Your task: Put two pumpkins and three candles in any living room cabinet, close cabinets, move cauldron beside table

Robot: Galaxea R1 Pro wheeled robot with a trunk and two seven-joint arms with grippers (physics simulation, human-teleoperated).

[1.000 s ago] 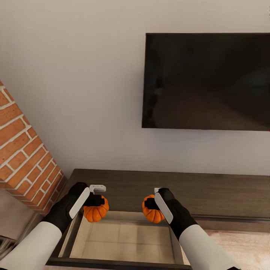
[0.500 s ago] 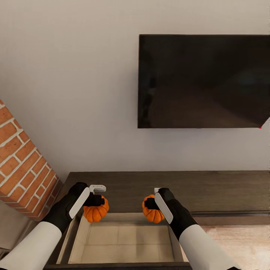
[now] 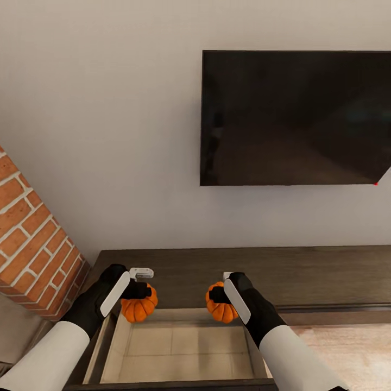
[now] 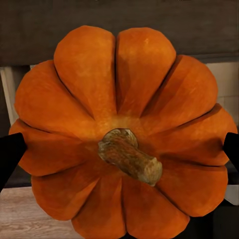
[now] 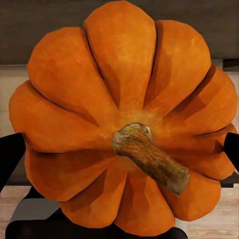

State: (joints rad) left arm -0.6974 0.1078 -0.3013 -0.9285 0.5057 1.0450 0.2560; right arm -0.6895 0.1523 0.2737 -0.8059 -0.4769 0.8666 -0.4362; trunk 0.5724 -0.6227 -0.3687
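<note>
Two orange ribbed pumpkins hang over the open drawer (image 3: pixel 179 347) of the long dark-brown cabinet (image 3: pixel 282 274). My left gripper (image 3: pixel 139 290) is shut on the left pumpkin (image 3: pixel 138 307), whose stem faces the camera in the left wrist view (image 4: pixel 122 134). On the other side, my right gripper (image 3: pixel 217 295) is shut on the right pumpkin (image 3: pixel 221 308), seen stem-on in the right wrist view (image 5: pixel 124 124). Both pumpkins are held above the back edge of the pale beige drawer interior. Black fingertips (image 4: pixel 10 154) show at each pumpkin's sides.
A large black wall-mounted screen (image 3: pixel 296 117) hangs above the cabinet. A red brick column (image 3: pixel 32 239) juts out at the left, close to my left arm. Light wooden floor (image 3: pixel 353 353) shows at the lower right beside the drawer.
The whole view has shifted slightly as the camera moved. Both grippers and their pumpkins keep the same pose over the drawer.
</note>
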